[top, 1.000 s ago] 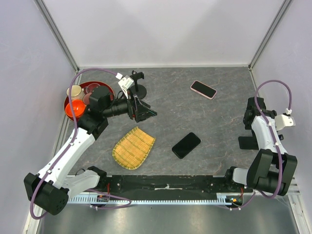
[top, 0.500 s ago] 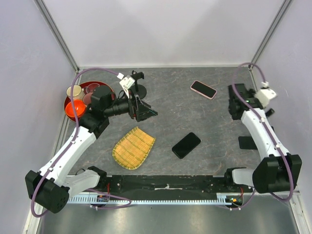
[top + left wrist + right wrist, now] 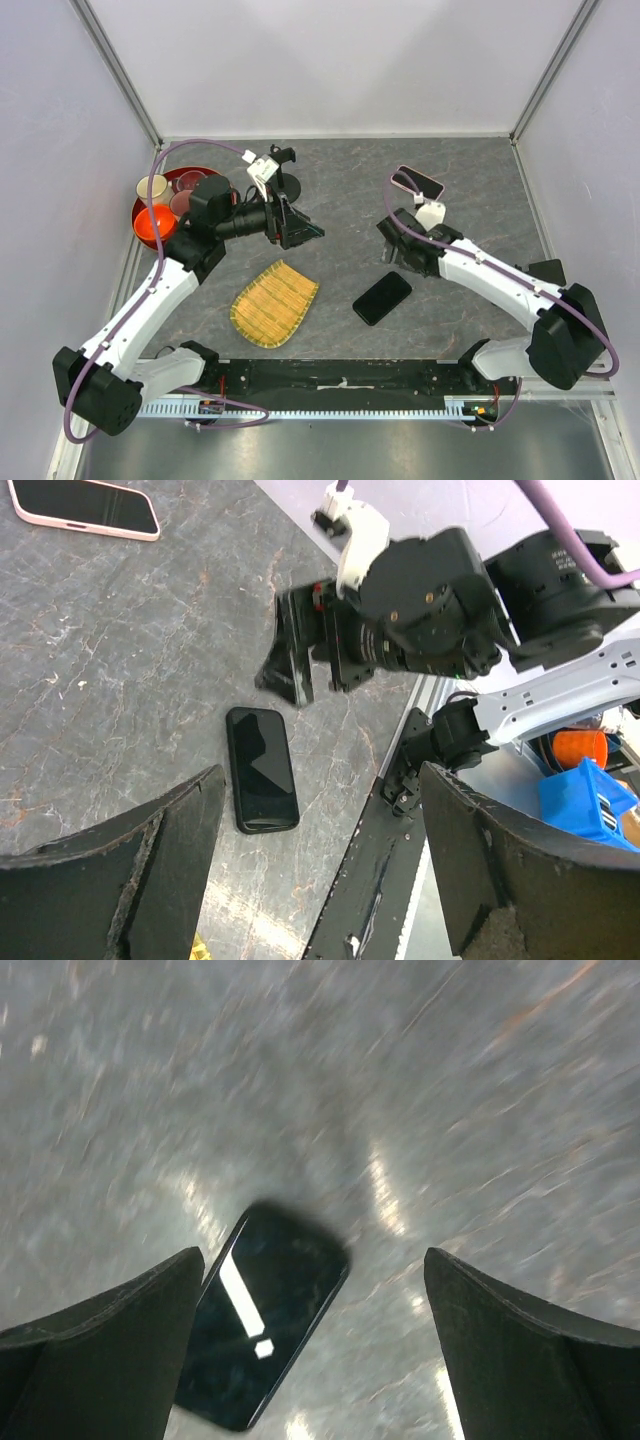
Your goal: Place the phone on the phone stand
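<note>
The phone (image 3: 420,184), black screen with a pale pink rim, lies flat at the back right of the table, partly crossed by the right arm's cable; it also shows in the left wrist view (image 3: 85,505). The phone stand (image 3: 284,178), a black disc base with a post and clamp, stands at the back left, just behind my left gripper (image 3: 293,228). The left gripper (image 3: 320,880) is open and empty. My right gripper (image 3: 398,248) is open and empty between the pink phone and the all-black phone (image 3: 382,298), which lies under it in the blurred right wrist view (image 3: 265,1320).
A woven yellow mat (image 3: 275,302) lies front left. A red tray (image 3: 146,214) with bowls and a cup sits at the far left. A flat black object (image 3: 548,268) lies near the right edge. Walls close the table on three sides.
The right arm has swung from the right edge toward the table's middle, ending over the all-black phone. The left arm has hardly moved.
</note>
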Controlling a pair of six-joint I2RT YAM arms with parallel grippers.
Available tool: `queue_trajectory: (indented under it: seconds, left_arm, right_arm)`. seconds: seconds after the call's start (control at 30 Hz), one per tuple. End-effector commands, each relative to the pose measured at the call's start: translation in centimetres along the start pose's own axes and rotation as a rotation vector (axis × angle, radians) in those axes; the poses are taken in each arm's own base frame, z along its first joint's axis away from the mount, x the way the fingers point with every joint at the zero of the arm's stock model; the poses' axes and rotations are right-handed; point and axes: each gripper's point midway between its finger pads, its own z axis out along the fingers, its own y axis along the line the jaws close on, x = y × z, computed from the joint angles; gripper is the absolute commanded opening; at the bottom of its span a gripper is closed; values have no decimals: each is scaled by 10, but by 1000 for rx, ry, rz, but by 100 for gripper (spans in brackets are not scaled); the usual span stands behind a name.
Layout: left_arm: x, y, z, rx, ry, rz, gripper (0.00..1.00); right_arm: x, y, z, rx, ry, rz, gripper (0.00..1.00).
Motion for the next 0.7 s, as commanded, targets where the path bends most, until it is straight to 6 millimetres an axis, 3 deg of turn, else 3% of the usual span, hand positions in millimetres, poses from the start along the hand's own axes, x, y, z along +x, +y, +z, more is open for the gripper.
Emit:
queue_trajectory:
  seconds: [0.0,0.1,0.2,0.3,0.43,0.67]
  left_arm:
    - [-22,-18,-3,17,-30,-10,84]
    - [-39,-35,-6,55,-41,0,84]
    - [-49,-32,-6,22,-57,38,84]
    - [-41,-12,-3,-39,-67,66,84]
    - [-16,9,-5,-72,-24,45,84]
    - [-17,8,-11,-92,-20,90,84]
  right_arm:
    - [42,46,-19,-203,202,161,98]
    - [63,56,-19,-225,303,239,98]
    - [71,51,-13,-159,329,287,98]
    - [82,52,-8,-107,375,339,98]
    - [107,54,-3,-48,448,382,98]
    - [132,51,-5,32,528,397,98]
